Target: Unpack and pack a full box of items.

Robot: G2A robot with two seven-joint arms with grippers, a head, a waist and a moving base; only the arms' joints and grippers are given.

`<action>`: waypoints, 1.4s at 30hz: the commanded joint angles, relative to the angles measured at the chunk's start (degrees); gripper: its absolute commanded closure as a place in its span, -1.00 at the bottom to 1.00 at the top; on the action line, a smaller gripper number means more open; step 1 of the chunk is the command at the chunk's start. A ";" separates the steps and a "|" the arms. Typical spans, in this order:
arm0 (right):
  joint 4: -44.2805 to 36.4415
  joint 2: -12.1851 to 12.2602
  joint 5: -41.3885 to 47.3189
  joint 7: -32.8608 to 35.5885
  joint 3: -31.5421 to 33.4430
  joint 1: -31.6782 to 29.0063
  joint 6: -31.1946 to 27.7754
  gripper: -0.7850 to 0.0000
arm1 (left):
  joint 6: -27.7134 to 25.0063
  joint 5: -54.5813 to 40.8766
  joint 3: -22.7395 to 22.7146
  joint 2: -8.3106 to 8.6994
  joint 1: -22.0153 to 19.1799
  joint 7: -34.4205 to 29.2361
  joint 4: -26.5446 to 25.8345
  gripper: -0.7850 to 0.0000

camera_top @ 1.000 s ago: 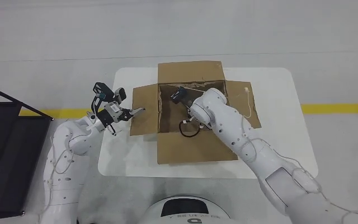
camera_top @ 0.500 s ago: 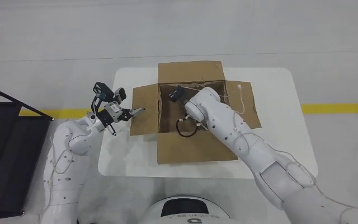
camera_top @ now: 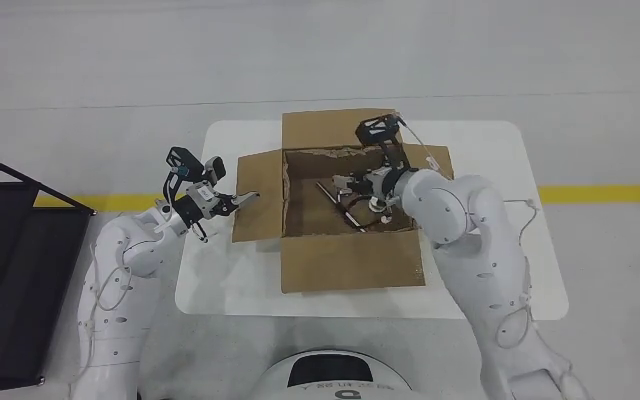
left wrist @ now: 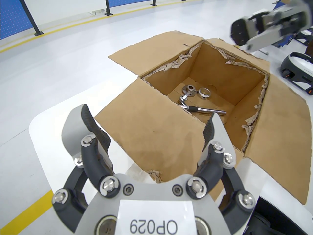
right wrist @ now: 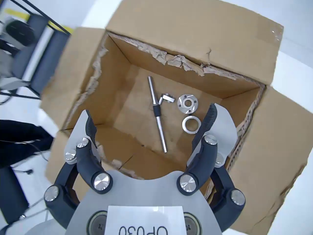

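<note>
**Open box, four metal parts on its floor, both sets of fingers empty**

At far left, above the white counter (camera_top: 225, 290) and just beside the box's left flap: left gripper (camera_top: 245, 199), fingers spread wide, nothing between them. Probably parked out there to leave the opening free for the other arm, yet near enough to steady the flap if needed.

In the middle of the counter: cardboard box (camera_top: 340, 128), all four flaps folded outward, so nothing in the way of a reach from above. Torn paper edging along the rim. On the box floor, loose and flat: a long metal rod (right wrist: 157, 114) with a dark sleeve at mid-length, a small clamp piece (right wrist: 167, 98) touching it, then a holed flange (right wrist: 182, 103) and a plain ring (right wrist: 185, 124) just beside each other. Spaced well enough, apparently, to be picked one by one.

Toward the right, over the box opening and pointing down at those parts: right gripper (right wrist: 150, 113), fingers likewise parted and holding nothing. Seemingly rising away after setting a part down. Thin, flat ring and flange likely hard to pinch off the cardboard.
</note>
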 commanded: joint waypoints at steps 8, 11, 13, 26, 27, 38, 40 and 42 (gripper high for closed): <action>1.07 -0.04 -0.85 0.10 -0.72 1.47 -0.06 -1.00 | 0.00 0.00 0.00 0.00 0.00 0.00 0.00 -1.00; 2.25 0.09 -1.17 -1.28 0.02 1.00 -0.51 -1.00 | 0.00 0.00 0.00 0.00 0.00 0.00 0.00 -1.00; 3.25 0.33 3.21 -2.97 4.08 0.42 -0.38 -1.00 | 0.00 0.00 0.00 0.00 0.00 0.00 0.00 -1.00; 25.47 3.16 36.97 -9.80 40.87 -9.82 -11.11 -1.00 | 0.00 0.00 0.00 0.00 0.00 0.00 0.00 -1.00; 28.02 3.37 36.78 -9.74 41.03 -9.33 -11.16 -1.00 | 0.00 0.00 0.00 0.00 0.00 0.00 0.00 -1.00; 51.24 4.06 64.93 8.68 37.76 1.08 -18.58 -1.00 | 0.00 0.00 0.00 0.00 0.00 0.00 0.00 -1.00; 54.91 4.33 71.03 12.55 38.58 2.62 -20.87 -1.00 | 0.00 0.00 0.00 0.00 0.00 0.00 0.00 -1.00; 57.46 4.59 75.51 15.78 39.03 3.74 -22.39 -1.00 | 0.00 0.00 0.00 0.00 0.00 0.00 0.00 -1.00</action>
